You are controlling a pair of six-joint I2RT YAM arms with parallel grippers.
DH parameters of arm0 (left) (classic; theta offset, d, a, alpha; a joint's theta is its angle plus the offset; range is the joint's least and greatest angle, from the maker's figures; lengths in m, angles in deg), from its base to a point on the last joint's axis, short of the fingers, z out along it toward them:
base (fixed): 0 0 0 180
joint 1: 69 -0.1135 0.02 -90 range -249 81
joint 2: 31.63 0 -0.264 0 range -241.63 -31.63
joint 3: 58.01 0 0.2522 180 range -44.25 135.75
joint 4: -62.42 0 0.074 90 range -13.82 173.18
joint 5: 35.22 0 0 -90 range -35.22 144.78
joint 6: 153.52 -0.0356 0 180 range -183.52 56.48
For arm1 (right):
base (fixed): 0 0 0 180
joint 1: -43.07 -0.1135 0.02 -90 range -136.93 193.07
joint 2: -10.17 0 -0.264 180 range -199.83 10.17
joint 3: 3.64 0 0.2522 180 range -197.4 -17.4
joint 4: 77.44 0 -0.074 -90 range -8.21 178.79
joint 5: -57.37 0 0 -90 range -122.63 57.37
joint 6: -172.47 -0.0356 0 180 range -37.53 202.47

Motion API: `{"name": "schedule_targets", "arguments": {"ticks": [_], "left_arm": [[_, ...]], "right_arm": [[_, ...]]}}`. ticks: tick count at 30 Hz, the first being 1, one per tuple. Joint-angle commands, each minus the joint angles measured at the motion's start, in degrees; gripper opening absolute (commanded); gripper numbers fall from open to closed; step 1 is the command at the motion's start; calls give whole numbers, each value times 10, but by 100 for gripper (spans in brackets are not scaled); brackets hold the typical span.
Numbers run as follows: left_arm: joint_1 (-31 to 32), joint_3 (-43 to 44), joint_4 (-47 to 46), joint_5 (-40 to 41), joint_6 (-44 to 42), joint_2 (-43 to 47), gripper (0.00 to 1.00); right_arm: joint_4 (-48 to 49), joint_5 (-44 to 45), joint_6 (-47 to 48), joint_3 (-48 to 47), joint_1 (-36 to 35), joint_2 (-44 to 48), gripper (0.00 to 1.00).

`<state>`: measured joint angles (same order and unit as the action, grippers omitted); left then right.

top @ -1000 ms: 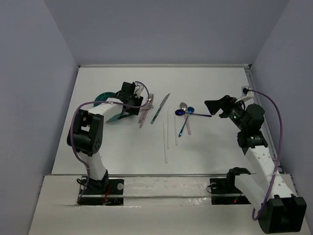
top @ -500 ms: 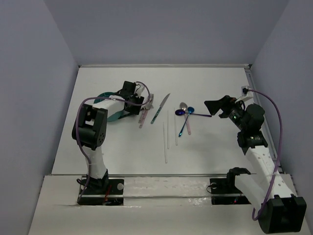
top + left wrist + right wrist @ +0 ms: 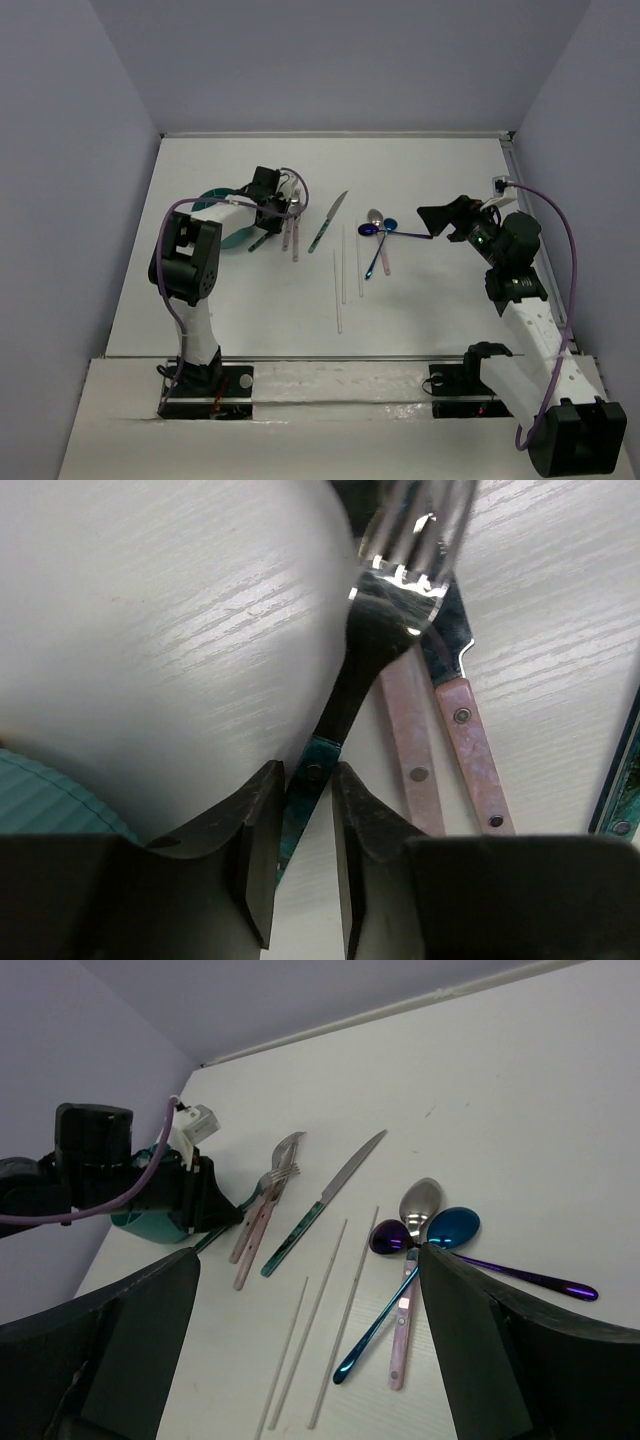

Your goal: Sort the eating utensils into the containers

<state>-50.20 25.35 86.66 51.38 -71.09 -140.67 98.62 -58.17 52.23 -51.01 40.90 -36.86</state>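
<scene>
White, faintly wood-grained desk (image 3: 430, 160) fills a booth of pale lilac walls (image 3: 80, 150). Your left jaws are narrow, closed on the teal-handled fork (image 3: 375, 630) just beside the teal caddy (image 3: 210, 197). The left wrist view shows that grip, with two pink-handled pieces (image 3: 470, 750) alongside. Your right jaws hang wide, holding nothing. Their view shows chopsticks (image 3: 346, 1315), a teal-handled knife (image 3: 325, 1202) and silver, purple and blue spoons (image 3: 452, 1226) loose on the desk.
</scene>
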Motion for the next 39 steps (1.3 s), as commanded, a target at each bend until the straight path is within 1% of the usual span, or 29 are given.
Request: {"name": "schedule_targets", "arguments": {"ticks": [1,2,4,5,8,13,18,21,22,24,28,31,34,35,37,39], "left_arm": [[5,-2,3,10,-4,-1,21],[5,-3,4,12,-5,1,17],[11,-5,2,14,-5,7,11],[11,-5,2,15,-6,10,7],[17,-6,2,14,-7,24,0],[39,-11,-12,0,-12,81,0],[49,-13,-32,-38,-8,145,0],[49,-11,-57,-57,8,198,0],[49,-11,-57,-57,8,198,0],[49,-10,-78,-50,27,230,0],[38,-22,-129,-18,67,290,0],[7,-53,-179,27,107,364,0],[-33,-94,-224,94,134,405,0],[-46,-94,-224,95,141,405,0],[-81,-136,-264,130,163,429,0],[-98,-159,-288,156,171,437,0]], "right_arm": [[15,-8,4,-8,3,7,96],[15,-8,4,-8,3,6,96],[15,-8,4,-8,3,7,96],[15,-8,4,-8,3,7,96],[15,-8,4,-8,3,8,96],[17,-10,4,-7,3,7,96],[20,-14,3,-6,3,4,96],[21,-12,3,-6,3,0,96],[21,-12,3,-6,3,0,96],[23,-13,3,-5,3,-1,96],[25,-14,2,-4,3,-1,96],[28,-16,1,-2,3,1,96],[31,-20,-2,-1,3,1,96],[34,-21,-2,-1,3,1,96],[38,-25,-6,1,3,1,96],[41,-27,-8,3,3,0,96]]}}
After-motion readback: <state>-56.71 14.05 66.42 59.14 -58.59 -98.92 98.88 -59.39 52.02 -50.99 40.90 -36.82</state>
